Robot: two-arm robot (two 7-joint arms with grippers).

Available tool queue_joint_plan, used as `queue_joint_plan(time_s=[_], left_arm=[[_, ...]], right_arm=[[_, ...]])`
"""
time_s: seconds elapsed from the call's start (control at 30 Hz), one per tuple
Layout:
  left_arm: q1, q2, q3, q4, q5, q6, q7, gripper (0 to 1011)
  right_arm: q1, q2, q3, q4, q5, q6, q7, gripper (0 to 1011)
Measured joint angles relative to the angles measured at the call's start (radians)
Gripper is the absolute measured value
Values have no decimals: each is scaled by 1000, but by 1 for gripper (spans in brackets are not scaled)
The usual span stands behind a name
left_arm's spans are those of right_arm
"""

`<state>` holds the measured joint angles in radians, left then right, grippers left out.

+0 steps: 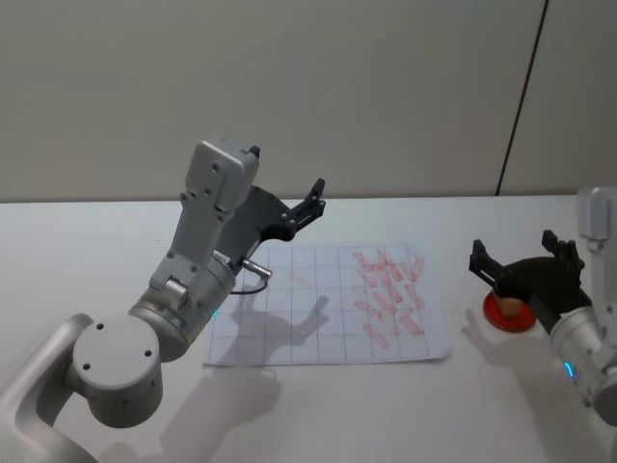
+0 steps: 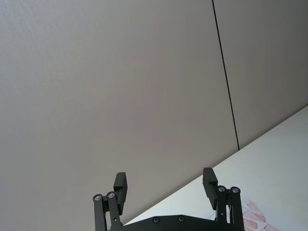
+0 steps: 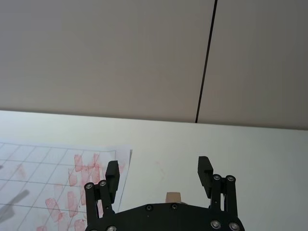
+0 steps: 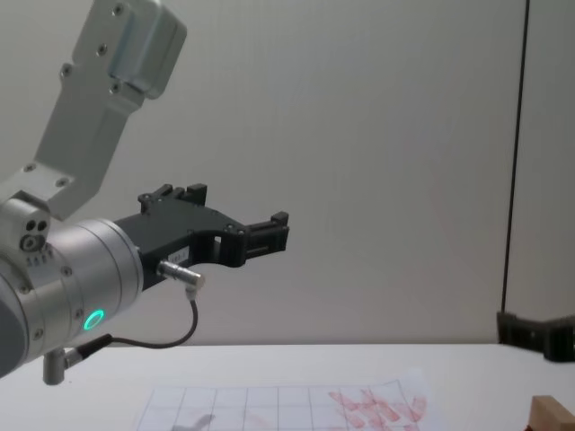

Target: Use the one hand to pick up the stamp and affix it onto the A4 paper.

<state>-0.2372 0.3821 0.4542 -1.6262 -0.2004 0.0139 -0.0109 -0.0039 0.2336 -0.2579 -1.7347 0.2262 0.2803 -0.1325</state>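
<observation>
The stamp [image 1: 508, 308], a small light-brown wooden block, stands on a red round pad [image 1: 494, 315] to the right of the A4 paper [image 1: 308, 313]. The paper is a gridded white sheet with red marks clustered on its right half. My right gripper [image 1: 514, 251] hovers open just above the stamp, one finger on either side and neither touching it. In the right wrist view the stamp's top [image 3: 173, 197] shows low between the open fingers [image 3: 111, 174], with the paper [image 3: 43, 161] off to one side. My left gripper [image 1: 315, 198] is raised over the paper's far edge, open and holding nothing.
The white table [image 1: 87, 251] runs back to a plain wall. The bulky left arm [image 1: 188, 280] leans over the paper's left side and casts a shadow on it. In the chest view the stamp [image 4: 552, 414] sits at the lower right corner.
</observation>
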Motion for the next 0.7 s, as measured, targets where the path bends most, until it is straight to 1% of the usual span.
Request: queue_joint_plan(time_s=[0.4,0.7], left_arm=[[0,0,0,0,0,0,0,1001],[0,0,0,0,0,0,0,1001]], right_arm=[[39,-28,4,91,-1,43,11,1001],[47,-35,11,124,4,69,12,1001]])
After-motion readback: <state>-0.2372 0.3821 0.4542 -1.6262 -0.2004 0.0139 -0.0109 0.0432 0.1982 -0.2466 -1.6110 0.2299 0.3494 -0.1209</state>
